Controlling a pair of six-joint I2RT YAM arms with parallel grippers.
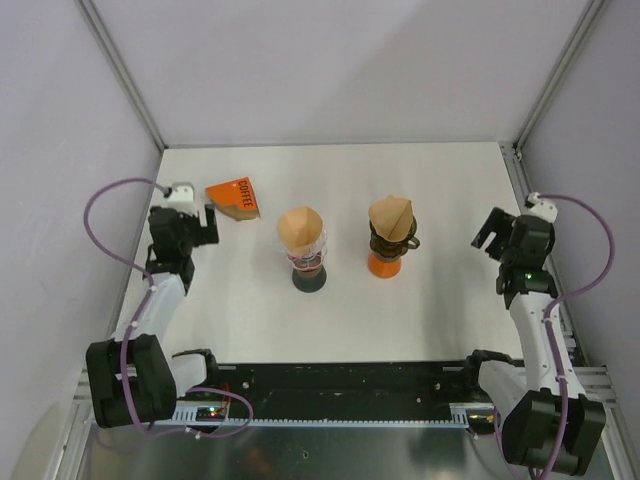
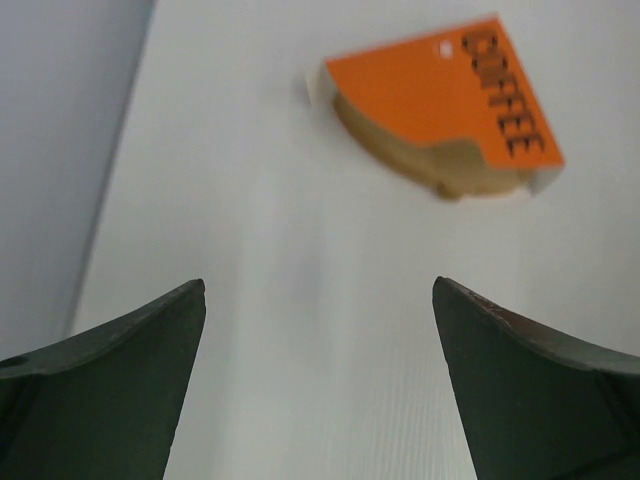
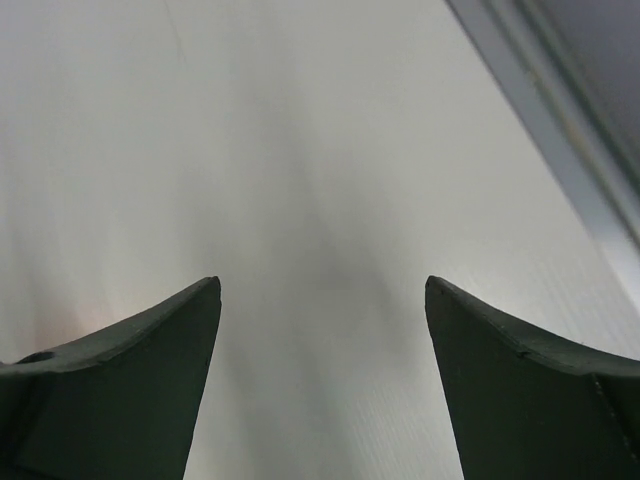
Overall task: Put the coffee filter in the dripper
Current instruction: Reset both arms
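Two drippers stand mid-table, each with a brown paper coffee filter resting wide end up in it. In the clear dripper [image 1: 309, 258] on a dark base sits one filter [image 1: 299, 228]. The dark dripper [image 1: 394, 243] on an orange base holds the other filter [image 1: 391, 215]. My left gripper [image 1: 208, 226] [image 2: 320, 290] is open and empty at the left, just short of the orange COFFEE filter box [image 1: 235, 198] [image 2: 440, 100]. My right gripper [image 1: 488, 229] [image 3: 322, 285] is open and empty at the right, over bare table, apart from the orange-based dripper.
White walls with metal frame posts [image 1: 125, 75] close in the table [image 1: 260, 320] on three sides. In the right wrist view the frame rail [image 3: 560, 130] runs along the table's edge. The arm bases and a black rail [image 1: 340, 385] line the near edge.
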